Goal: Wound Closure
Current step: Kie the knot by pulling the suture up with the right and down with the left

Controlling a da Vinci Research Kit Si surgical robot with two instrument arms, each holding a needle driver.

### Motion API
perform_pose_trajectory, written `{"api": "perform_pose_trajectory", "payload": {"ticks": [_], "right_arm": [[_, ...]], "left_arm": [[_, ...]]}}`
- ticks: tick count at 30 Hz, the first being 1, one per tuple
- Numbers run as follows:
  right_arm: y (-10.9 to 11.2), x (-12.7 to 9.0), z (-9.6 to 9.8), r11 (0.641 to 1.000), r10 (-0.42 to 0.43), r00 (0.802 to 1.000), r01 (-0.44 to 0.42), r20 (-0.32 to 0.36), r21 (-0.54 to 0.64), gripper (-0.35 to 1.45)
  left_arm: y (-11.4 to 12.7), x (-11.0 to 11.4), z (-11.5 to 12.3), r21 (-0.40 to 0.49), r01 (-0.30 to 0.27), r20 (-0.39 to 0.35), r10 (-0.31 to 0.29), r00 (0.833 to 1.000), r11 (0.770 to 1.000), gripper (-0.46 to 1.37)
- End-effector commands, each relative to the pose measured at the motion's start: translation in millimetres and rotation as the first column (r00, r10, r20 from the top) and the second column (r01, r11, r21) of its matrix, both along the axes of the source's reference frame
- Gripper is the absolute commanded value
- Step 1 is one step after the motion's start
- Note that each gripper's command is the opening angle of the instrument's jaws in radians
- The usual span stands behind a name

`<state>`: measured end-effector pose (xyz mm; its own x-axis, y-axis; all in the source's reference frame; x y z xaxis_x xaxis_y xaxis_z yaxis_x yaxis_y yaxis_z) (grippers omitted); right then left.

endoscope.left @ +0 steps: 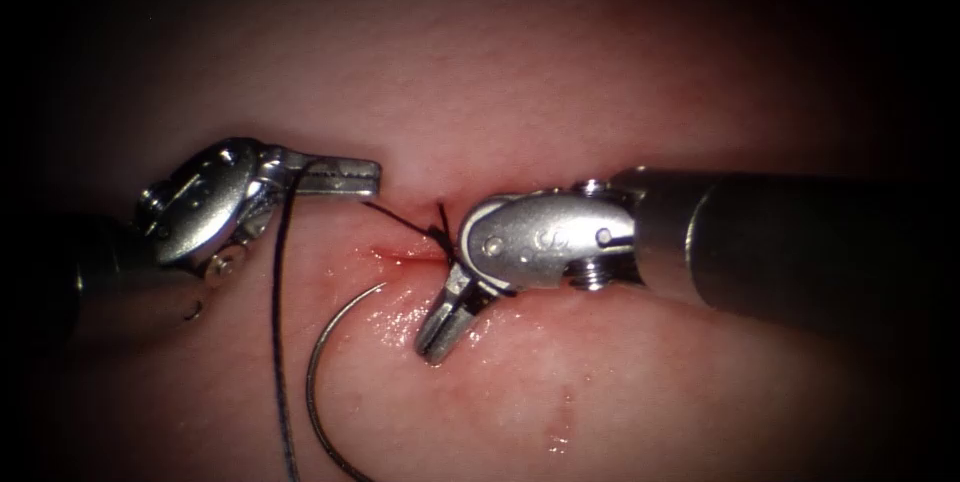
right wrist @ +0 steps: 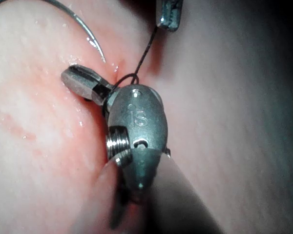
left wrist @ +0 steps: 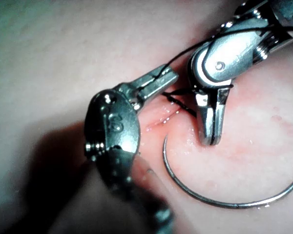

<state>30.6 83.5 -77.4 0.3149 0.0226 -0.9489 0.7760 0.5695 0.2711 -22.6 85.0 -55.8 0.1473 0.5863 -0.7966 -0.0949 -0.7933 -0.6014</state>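
My left tool (endoscope.left: 374, 177) is at the left of the cut (endoscope.left: 405, 255), with its jaws shut on the dark thread (endoscope.left: 277, 342). One strand falls down the tissue; another runs right to a loop around my right tool's jaws. My right tool (endoscope.left: 432, 347) points down beside the cut, jaws shut on nothing that I can see. The curved needle (endoscope.left: 312, 382) lies loose on the tissue below and left of the cut, held by neither tool, with one end near the cut. The left wrist view shows the left tool (left wrist: 171, 77), right tool (left wrist: 210, 140) and needle (left wrist: 210, 201).
The tissue (endoscope.left: 620, 402) is wet and shiny around the cut, with a smear of red fluid (endoscope.left: 560, 432) lower right. In the right wrist view the thread (right wrist: 145, 53) curls around the base of the right tool (right wrist: 68, 78), with the needle (right wrist: 83, 22) beyond it.
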Motion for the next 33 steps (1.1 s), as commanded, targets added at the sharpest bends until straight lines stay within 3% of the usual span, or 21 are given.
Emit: {"api": "perform_pose_trajectory", "payload": {"ticks": [1, 10, 18, 33], "right_arm": [[0.1, -0.2, -0.1, 1.0, 0.017, 1.0, -0.017, 0.003, 0.014, -0.35], [3.3, -1.1, -0.9, 0.982, 0.148, 0.989, -0.146, -0.007, 0.117, -0.35], [5.8, -1.6, -1.6, 0.963, 0.208, 0.978, -0.208, 0.015, 0.172, -0.35], [7.3, -1.7, 0.6, 0.953, 0.257, 0.965, -0.263, 0.059, 0.153, -0.35]], "left_arm": [[-0.3, 0.0, -0.2, -0.003, -0.009, 0.01, 0.009, 1.0, 1.0, -0.35], [-3.6, 0.2, -3.2, 0.01, -0.107, -0.083, 0.107, 0.991, 0.994, -0.35], [-7.0, -0.6, -6.6, 0.024, -0.161, -0.134, 0.163, 0.978, 0.987, -0.35], [-15.3, -3.9, -11.9, 0.068, -0.222, -0.147, 0.23, 0.962, 0.973, -0.35]]}}
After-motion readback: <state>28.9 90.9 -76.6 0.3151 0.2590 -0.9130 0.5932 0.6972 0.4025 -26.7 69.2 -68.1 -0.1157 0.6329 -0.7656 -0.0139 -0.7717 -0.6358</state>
